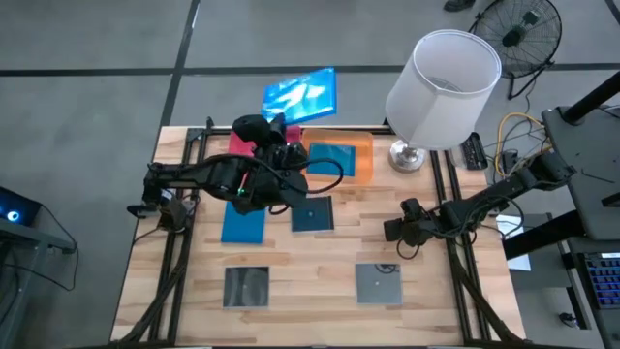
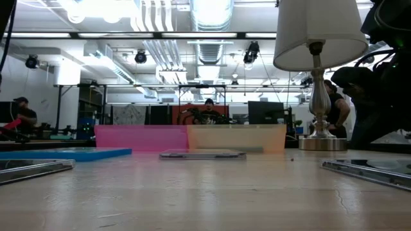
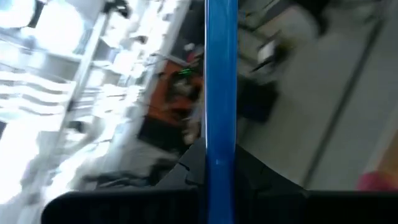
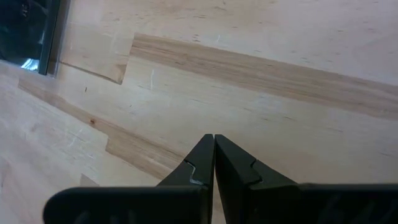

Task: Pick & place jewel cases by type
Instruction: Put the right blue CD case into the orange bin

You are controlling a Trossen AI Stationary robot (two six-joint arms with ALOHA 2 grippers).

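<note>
From above I see what my wrist cameras miss: my left gripper (image 1: 281,121) is raised over the far edge of the table (image 1: 320,257), clenched on 1 blue jewel case (image 1: 301,94) that tilts up beyond the pink tray (image 1: 242,142). My left wrist camera shows that case (image 3: 221,93) only edge-on, a blue strip rising between my fingers against the blurred room. A 2nd blue case (image 1: 243,225) lies flat on the wood, a 3rd (image 1: 330,158) sits in the orange tray (image 1: 362,155), and 3 dark square cases (image 1: 312,214) (image 1: 246,286) (image 1: 378,283) lie on the table. My left arm reaches in from the left edge, elbow bent. My right gripper (image 4: 214,144) is pinched shut on nothing, low over bare wood near the right edge, beside the lamp (image 1: 441,82).
</note>
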